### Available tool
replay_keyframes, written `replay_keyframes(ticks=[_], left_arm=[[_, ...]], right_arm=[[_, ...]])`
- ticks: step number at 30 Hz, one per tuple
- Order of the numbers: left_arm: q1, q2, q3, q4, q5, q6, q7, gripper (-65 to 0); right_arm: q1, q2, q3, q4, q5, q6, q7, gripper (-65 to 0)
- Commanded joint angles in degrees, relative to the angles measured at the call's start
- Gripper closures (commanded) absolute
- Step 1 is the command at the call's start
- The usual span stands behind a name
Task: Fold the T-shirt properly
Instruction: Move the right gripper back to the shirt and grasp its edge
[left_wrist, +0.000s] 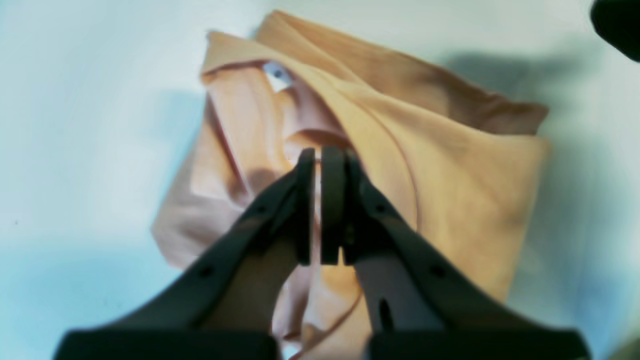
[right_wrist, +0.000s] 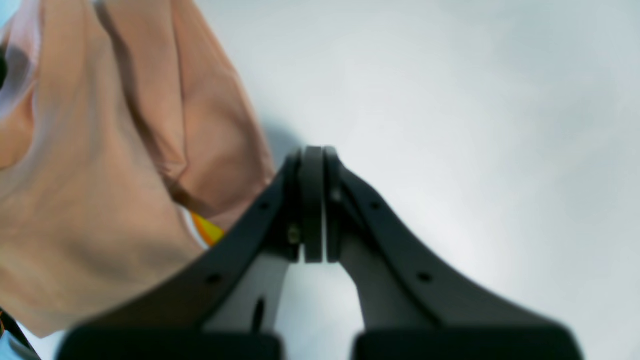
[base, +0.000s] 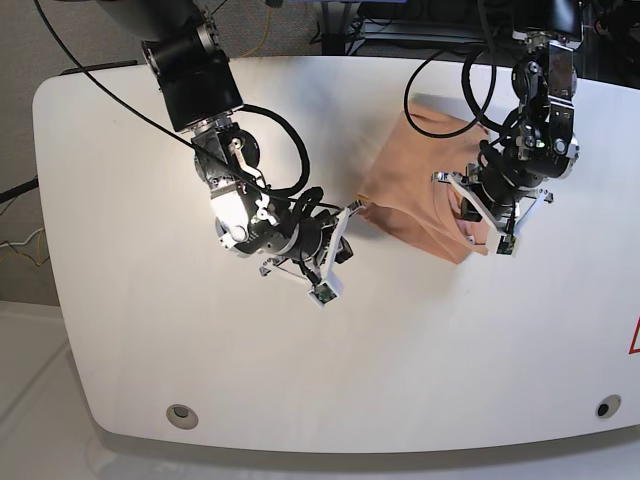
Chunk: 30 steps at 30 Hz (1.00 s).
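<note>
Peach T-shirt (base: 420, 195) bunched on the far right of a white table (base: 150, 330), both grippers closed.

The table is a rounded white slab with a metal grommet (base: 181, 414) near its near-left corner and another (base: 607, 407) near-right; beyond its far edge lie dark equipment and cables, too cut off to identify. The T-shirt lies in loose, uneven folds, a small white tag (left_wrist: 276, 75) showing in the left wrist view and a yellow mark (right_wrist: 207, 230) in the right wrist view. The left gripper (left_wrist: 320, 152) hangs over the shirt with jaws nearly together; whether fabric is pinched between them cannot be made out. The right gripper (right_wrist: 314, 150) is fully closed and empty, just beside the shirt's left edge. Both wrist views are blurred.
</note>
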Motion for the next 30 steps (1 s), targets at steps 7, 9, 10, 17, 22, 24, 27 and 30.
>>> replay_keyframes(ticks=[7,9,10,17,22,24,27,30], left_arm=[[2.93,-0.45,-0.16,1.19,-0.31,-0.21,-1.04,-0.5],[3.54,-0.19,-0.16,1.19,-0.31,-0.12,-1.04,-0.5],[3.89,-0.19,-0.16,1.28,-0.31,-0.12,-1.04,-0.5],[5.74,0.08,-0.25,1.54,-0.31,-0.03,-0.95,-0.5],[6.71,1.66,-1.57,1.54,-0.31,-0.03,-0.95,-0.5],[7.59,1.75,-2.53,1.54,-0.31,-0.03,-0.95,-0.5],[8.03,1.92,-2.71,1.54,-0.31,-0.03,-0.95,-0.5],[8.11,1.92,-2.71,1.45,-0.31,-0.03,-1.13,-0.5]], right_arm=[[3.65,-1.79,-1.14,-0.72,0.41,3.2,1.13,0.0],[3.82,-1.97,-1.84,-0.72,0.41,3.29,1.13,0.0],[3.91,-1.97,-2.54,-0.72,0.41,3.29,1.21,0.0],[5.58,-4.08,-6.32,-3.53,0.32,3.29,1.21,0.0],[7.78,-6.54,-9.14,-9.07,0.32,3.29,2.62,0.0],[7.96,-6.72,-11.07,-11.35,0.32,3.29,4.03,0.0],[7.96,-6.8,-13.97,-13.2,0.32,3.2,6.66,0.0],[7.78,-6.8,-15.38,-14.34,0.32,3.12,8.16,0.0]])
